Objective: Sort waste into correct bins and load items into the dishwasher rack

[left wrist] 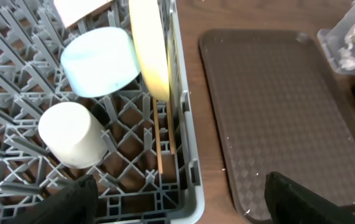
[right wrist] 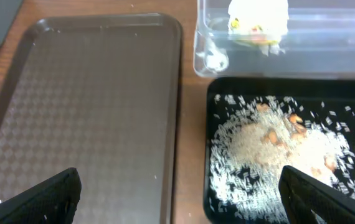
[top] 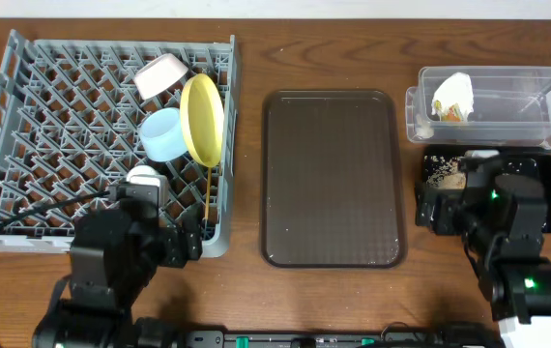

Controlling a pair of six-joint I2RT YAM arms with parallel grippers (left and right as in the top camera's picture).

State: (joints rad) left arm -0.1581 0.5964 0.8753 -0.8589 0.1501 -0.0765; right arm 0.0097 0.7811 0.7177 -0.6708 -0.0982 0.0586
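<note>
- Rack [top: 5, 97]: all dishes sit in its right half. Judged step: withdraw the left arm, lifting straight up off the pegs.
- Plate [top: 203, 118]: on edge at the rack's right rim; avoid nudging it.
- Chopsticks [left wrist: 159, 146]: lying by the rack's near right corner.
- Left gripper [left wrist: 184, 194]: wide, empty, above that corner.
- Right gripper [right wrist: 177, 193]: wide, empty, over the black tray [right wrist: 240, 87].

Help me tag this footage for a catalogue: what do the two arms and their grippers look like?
The left arm and right arm are black and blocky. The right one shows small green lights and a white part near its base. Thin black cables run by the left. The fingers are matte black wedges.
</note>
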